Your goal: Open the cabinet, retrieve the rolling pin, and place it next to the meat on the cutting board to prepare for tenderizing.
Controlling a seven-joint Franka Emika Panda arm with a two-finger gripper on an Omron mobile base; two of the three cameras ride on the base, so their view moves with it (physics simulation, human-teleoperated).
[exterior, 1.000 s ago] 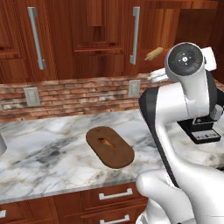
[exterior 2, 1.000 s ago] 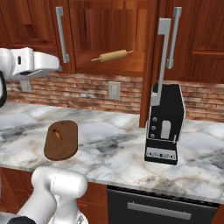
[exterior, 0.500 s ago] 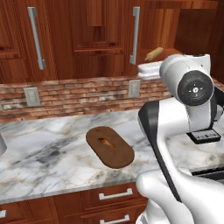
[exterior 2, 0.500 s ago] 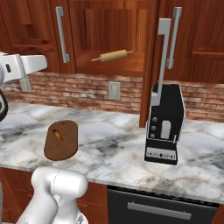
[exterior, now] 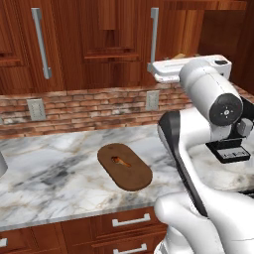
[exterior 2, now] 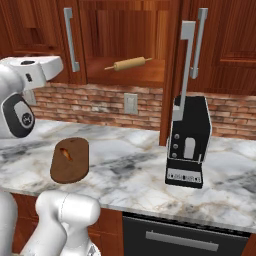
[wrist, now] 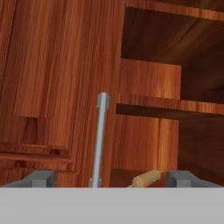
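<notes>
currently, item by item from the gripper [wrist: 107, 178] outward. gripper: jaws spread wide, empty, tips flanking the lower frame of the hand view. closed left door's grey bar handle [wrist: 101, 135]: just ahead, between the tips, nearer the left one. rolling pin [wrist: 146, 177]: ahead and low, toward the right tip, lying on the floor of the open cabinet [wrist: 148, 78] behind the door edge; its shelf sits above. cutting board [exterior: 124, 166] with the meat [exterior: 120, 160] on it: well below and behind the gripper, on the counter [exterior: 59, 178]. black appliance [exterior 2: 188, 142]: on the counter, below and off to the right.

risk, judged: advancing straight could strike the handle or door edge; a low approach may nudge the pin and roll it deeper.
</notes>
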